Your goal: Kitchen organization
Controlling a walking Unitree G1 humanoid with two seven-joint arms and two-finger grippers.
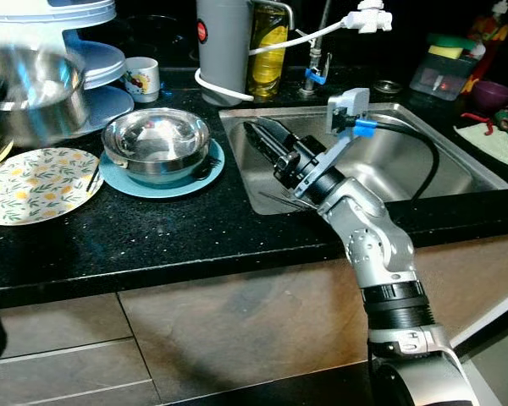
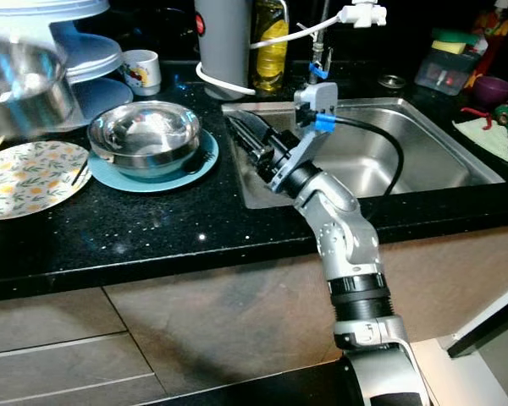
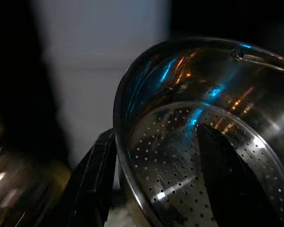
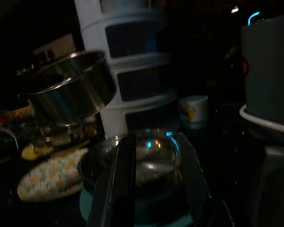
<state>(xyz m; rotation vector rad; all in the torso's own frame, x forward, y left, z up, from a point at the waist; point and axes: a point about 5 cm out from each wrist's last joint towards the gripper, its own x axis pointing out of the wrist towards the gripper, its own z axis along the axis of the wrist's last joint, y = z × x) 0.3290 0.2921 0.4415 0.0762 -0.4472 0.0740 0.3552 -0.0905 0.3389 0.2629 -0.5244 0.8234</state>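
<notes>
Ahead of my right gripper [image 1: 267,139] runs the black speckled countertop [image 1: 178,228], and the stainless steel sink basin [image 1: 406,161] lies beneath my wrist. My left gripper [image 3: 97,175] carries the perforated steel colander [image 1: 34,93] in the air, one finger inside and one outside the rim, clamped on it, probably so it can travel clear of the dishes. Below it sits the round floral plate [image 1: 34,182]. Straight beyond my right fingertips rests the shiny steel bowl [image 1: 157,144] on a teal plate [image 1: 195,182]; my fingers stand apart and empty, aimed at it, though likely to take the colander next. Farther off stands a small printed cup [image 1: 142,78].
</notes>
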